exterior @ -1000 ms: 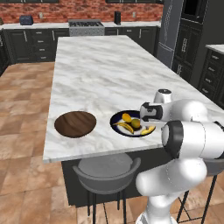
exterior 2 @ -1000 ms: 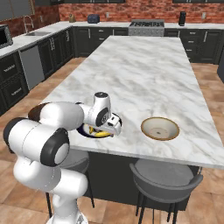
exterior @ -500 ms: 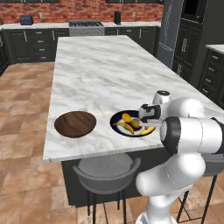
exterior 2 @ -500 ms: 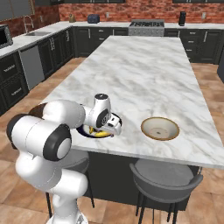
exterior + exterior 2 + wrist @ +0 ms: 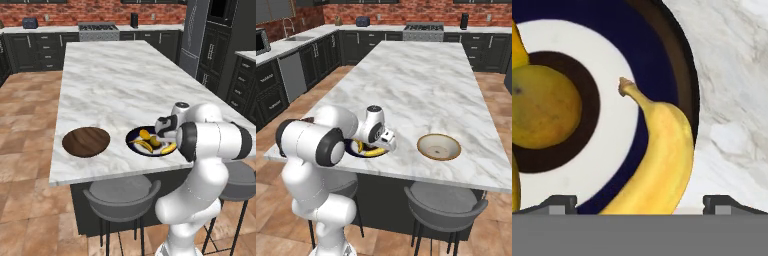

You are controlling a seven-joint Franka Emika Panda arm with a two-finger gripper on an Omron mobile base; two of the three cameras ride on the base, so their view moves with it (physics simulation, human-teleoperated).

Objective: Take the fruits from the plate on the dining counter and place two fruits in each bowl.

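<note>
Round dark navy plate (image 5: 136,137) with pale inner ring, near edge of white marble dining counter (image 5: 110,80): holds curved yellow bananas (image 5: 657,160) and olive-green round fruit (image 5: 542,107). Two-finger gripper (image 5: 639,202) directly above one banana, jaws wide, empty. Dark brown wooden bowl (image 5: 86,141) beside.

Even bright render, soft shadows, sharp

A red brick wall (image 5: 100,11) runs above dark cabinets (image 5: 37,50), with a steel stove (image 5: 98,31) set between them. The floor (image 5: 27,130) is terracotta tile. Grey bar stools (image 5: 120,197) stand tucked under the island. A sink faucet (image 5: 287,26) rises on the side counter (image 5: 293,44).
</note>
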